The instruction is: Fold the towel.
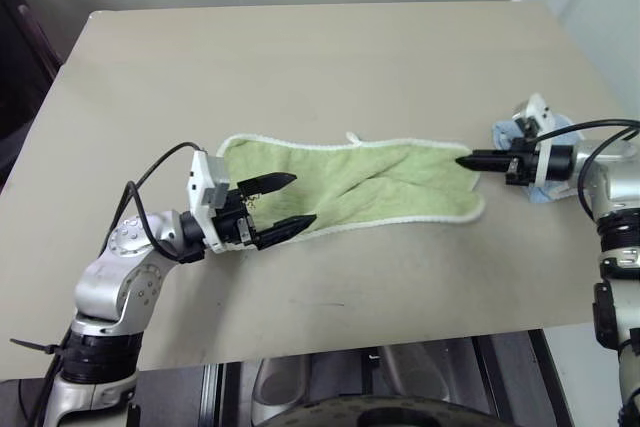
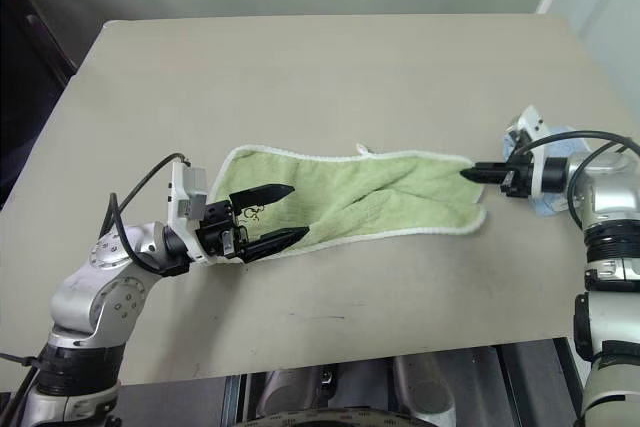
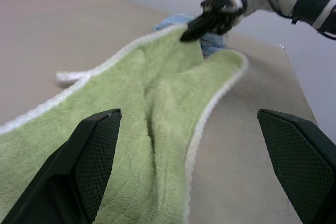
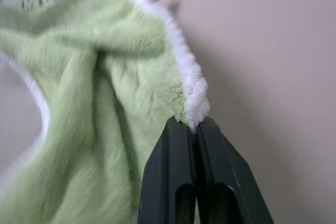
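The fold has only just been started, by my reading: the towel [image 1: 350, 182] lies stretched long across the table [image 1: 300, 57], rumpled along its middle, with no layer yet laid over another, so the carry-over, the flattening and any second fold are all left to do. Starting on the left, the left gripper [image 1: 283, 205] hangs just over the towel's near end with its two black fingers spread wide and nothing between them; the cloth runs away from it toward the other arm. At the far end, the right gripper [image 1: 465, 159] has its fingers pressed together on the towel's white-edged corner, which is lifted a little off the table. Just behind that gripper, beside its wrist, sits a smaller light blue towel [image 1: 550, 137], which is not part of the job. The head views give the whole layout, including the small white loop [image 2: 364, 150] on the far edge and a dark mark [image 2: 250, 213] between the left gripper's fingers. The right wrist view alone confirms the pinch, with the white stitched edging [image 4: 193, 95] caught right at the fingertips. The left wrist view looks down the towel's length and shows the raised corner standing above the table.
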`<action>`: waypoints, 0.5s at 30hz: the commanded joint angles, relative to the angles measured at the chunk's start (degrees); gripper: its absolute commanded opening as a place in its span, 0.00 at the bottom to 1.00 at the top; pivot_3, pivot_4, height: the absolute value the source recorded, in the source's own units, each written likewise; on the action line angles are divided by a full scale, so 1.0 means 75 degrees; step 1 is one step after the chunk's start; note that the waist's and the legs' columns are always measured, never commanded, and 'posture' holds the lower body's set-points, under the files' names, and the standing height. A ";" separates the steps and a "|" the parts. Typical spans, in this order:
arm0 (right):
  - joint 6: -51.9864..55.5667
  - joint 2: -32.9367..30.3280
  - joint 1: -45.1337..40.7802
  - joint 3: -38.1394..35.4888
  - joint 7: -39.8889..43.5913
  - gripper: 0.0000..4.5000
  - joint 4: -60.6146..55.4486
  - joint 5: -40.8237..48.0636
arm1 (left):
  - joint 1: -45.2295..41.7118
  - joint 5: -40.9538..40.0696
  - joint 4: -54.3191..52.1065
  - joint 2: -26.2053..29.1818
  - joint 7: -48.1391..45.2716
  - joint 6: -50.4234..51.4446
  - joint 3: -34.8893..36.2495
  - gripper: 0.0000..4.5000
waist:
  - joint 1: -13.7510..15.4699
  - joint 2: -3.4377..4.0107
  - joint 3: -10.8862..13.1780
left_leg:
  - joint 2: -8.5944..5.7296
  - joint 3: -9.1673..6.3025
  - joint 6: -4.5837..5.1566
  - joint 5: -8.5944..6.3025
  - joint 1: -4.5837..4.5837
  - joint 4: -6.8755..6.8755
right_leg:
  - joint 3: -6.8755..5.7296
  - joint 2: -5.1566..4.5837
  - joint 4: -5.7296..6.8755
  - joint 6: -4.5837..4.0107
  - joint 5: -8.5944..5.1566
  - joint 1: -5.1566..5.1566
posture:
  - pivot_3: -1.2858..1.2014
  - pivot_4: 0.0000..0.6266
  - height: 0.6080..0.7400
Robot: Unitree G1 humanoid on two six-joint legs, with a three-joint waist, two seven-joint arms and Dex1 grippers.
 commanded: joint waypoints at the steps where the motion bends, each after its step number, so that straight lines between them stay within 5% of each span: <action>1: 0.0104 -0.0130 -0.0174 -0.0367 -0.0267 0.01 -0.0890 0.0255 | -0.0174 0.0046 0.0044 -0.0036 -0.0056 -0.0173 0.0008 1.00 | -0.0003 0.0000 0.0000 | 0.0000 0.0000 0.0000 0.0000 0.0000 0.0000 | 0.0000 0.0000 0.0000 -0.0001 -0.0001 0.0000 | 0.52 0.24 0.72; 15: 0.0461 -0.0402 0.0639 -0.0571 -0.0594 0.01 -0.3056 0.0460 | -0.1625 0.0938 0.2503 -0.0426 0.0924 -0.1472 0.0843 1.00 | 0.0026 0.0000 0.0000 | 0.0000 -0.0002 -0.0004 0.0009 -0.0003 0.0001 | -0.0004 0.0000 0.0004 0.0002 -0.0002 -0.0002 | 0.52 0.24 0.72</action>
